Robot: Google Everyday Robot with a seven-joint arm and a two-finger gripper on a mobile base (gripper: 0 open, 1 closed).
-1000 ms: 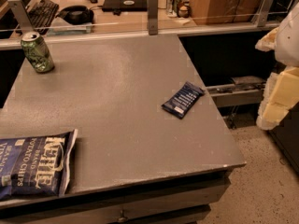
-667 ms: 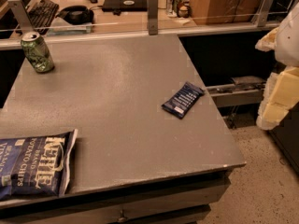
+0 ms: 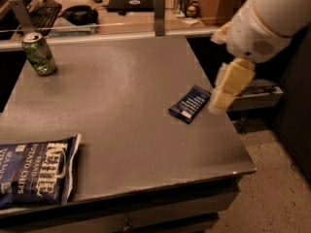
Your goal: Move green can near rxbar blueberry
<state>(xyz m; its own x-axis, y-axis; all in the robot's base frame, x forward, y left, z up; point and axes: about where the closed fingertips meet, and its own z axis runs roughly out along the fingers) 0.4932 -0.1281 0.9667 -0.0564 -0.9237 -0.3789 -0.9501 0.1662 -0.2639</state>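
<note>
The green can point(image 3: 40, 54) stands upright at the far left corner of the grey table point(image 3: 121, 91). The rxbar blueberry point(image 3: 190, 104), a flat dark-blue wrapper with white text, lies near the table's right edge. My gripper point(image 3: 227, 89), cream-coloured and hanging from the white arm point(image 3: 262, 23), hovers over the right edge of the table just right of the bar. It holds nothing that I can see. The can is far from the gripper, across the table to the left.
A large blue potato chips bag point(image 3: 36, 171) lies at the front left corner. A glass partition with metal posts point(image 3: 159, 11) runs along the table's far edge, with a desk, keyboard and cans behind it. Floor drops off to the right.
The arm and gripper have swung left from beyond the table's right side to over its right edge, close to the bar. The can, bar and chips bag have not moved.
</note>
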